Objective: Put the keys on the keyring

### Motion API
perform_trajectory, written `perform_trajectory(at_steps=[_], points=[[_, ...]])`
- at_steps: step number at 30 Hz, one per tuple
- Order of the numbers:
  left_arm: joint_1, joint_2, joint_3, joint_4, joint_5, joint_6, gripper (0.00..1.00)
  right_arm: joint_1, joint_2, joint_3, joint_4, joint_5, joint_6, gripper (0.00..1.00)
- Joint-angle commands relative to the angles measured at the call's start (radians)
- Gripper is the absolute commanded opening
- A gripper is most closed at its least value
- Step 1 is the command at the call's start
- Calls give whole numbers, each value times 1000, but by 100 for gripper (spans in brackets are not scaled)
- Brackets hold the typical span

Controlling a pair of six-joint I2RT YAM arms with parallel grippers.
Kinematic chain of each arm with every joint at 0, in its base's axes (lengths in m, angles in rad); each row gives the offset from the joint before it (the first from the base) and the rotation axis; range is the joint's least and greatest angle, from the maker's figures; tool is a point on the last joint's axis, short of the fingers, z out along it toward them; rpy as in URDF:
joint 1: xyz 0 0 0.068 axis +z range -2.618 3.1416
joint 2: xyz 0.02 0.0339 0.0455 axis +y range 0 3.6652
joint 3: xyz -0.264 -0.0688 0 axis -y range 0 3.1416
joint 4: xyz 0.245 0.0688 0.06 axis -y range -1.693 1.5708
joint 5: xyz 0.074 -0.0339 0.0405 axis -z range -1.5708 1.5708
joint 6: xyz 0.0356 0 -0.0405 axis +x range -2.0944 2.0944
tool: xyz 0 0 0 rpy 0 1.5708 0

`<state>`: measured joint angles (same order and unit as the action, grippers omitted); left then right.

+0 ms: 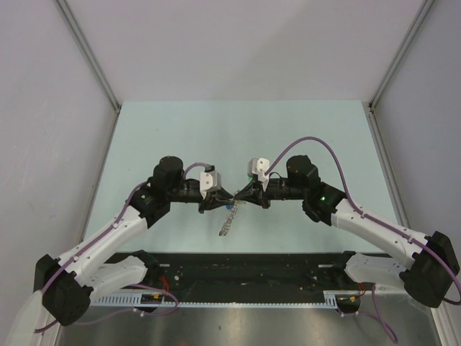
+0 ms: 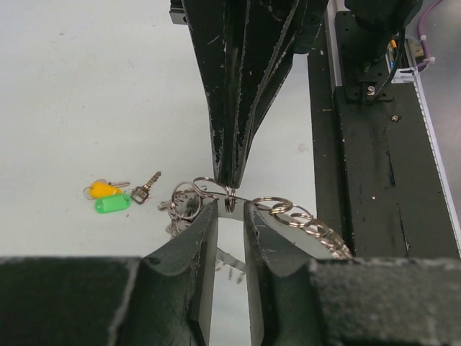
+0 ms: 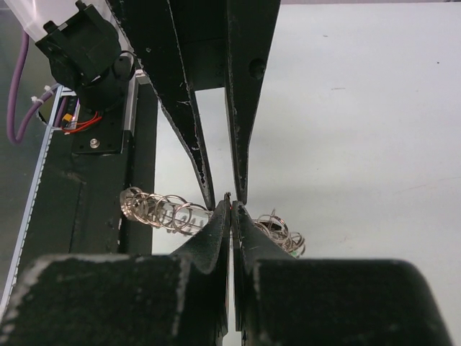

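From above, the keyring (image 1: 229, 218) shows only as a small dangling chain; its top is hidden where the left gripper (image 1: 227, 197) and right gripper (image 1: 240, 197) meet. In both wrist views gripper fingers cover its middle loops, and whether the left gripper touches it cannot be told. On the keys (image 2: 115, 196), the teeth are too small to make out.

We're in a robot lab's test cell: a pale green table (image 1: 238, 122) boxed in on three sides by plain off-white panels (image 1: 238, 43) set on bare metal struts (image 1: 88, 50). Two white-and-black machines, the left arm (image 1: 108, 241) and the right arm (image 1: 374, 227), sit bolted on a black rail (image 1: 252, 263) at the near edge. Purple cables (image 1: 315, 139) loop off them, and a slotted white cable duct (image 1: 245, 303) runs along the front.
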<state>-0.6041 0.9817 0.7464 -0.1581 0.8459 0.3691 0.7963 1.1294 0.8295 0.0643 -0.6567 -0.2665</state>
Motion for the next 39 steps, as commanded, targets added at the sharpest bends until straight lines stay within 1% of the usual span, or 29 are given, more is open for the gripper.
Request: perform_trajectory(at_steps=[1,8,11,15,20,21,22,23,24,25,26,27,28,29,31,34,39], points=[[-14,9,25,28,38,-2,20,1,-11,43,57,-24,-10,0],[-28,14,28,31,32,-9,12,12,-8,45,49,-23,-14,0],[-29,6,15,63,33,-30,9,17,-6,45,39,-21,-20,0],[-31,5,-4,103,39,-55,1,26,-5,46,26,-18,-27,0],[-36,9,-21,141,42,-85,0,27,-10,51,17,-9,-20,0],[-36,5,-27,153,42,-94,0,26,-17,53,14,-4,-14,1],[-36,-1,-48,213,42,-119,0,24,-26,53,14,5,-5,7],[-36,-20,-65,247,44,-134,0,18,-37,51,12,23,16,13],[-36,-28,-82,282,44,-151,0,12,-63,53,12,34,30,27],[-36,-35,-117,355,45,-186,1,-2,-77,51,11,46,44,32],[-36,-43,-133,386,45,-200,0,-12,-95,53,3,72,58,36],[-36,-49,-145,416,44,-220,0,-20,-112,53,-1,83,75,45],[-37,-51,-166,472,44,-254,0,-34,-143,51,-18,94,82,46],[-36,-52,-177,500,44,-272,0,-42,-157,49,-27,126,90,47],[-36,-49,-200,570,44,-311,0,-46,-187,49,-52,143,96,47],[-37,-48,-219,626,39,-335,0,-49,-197,48,-115,155,95,46],[-36,-51,-239,699,33,-363,0,-46,-188,13,-118,146,92,43]])
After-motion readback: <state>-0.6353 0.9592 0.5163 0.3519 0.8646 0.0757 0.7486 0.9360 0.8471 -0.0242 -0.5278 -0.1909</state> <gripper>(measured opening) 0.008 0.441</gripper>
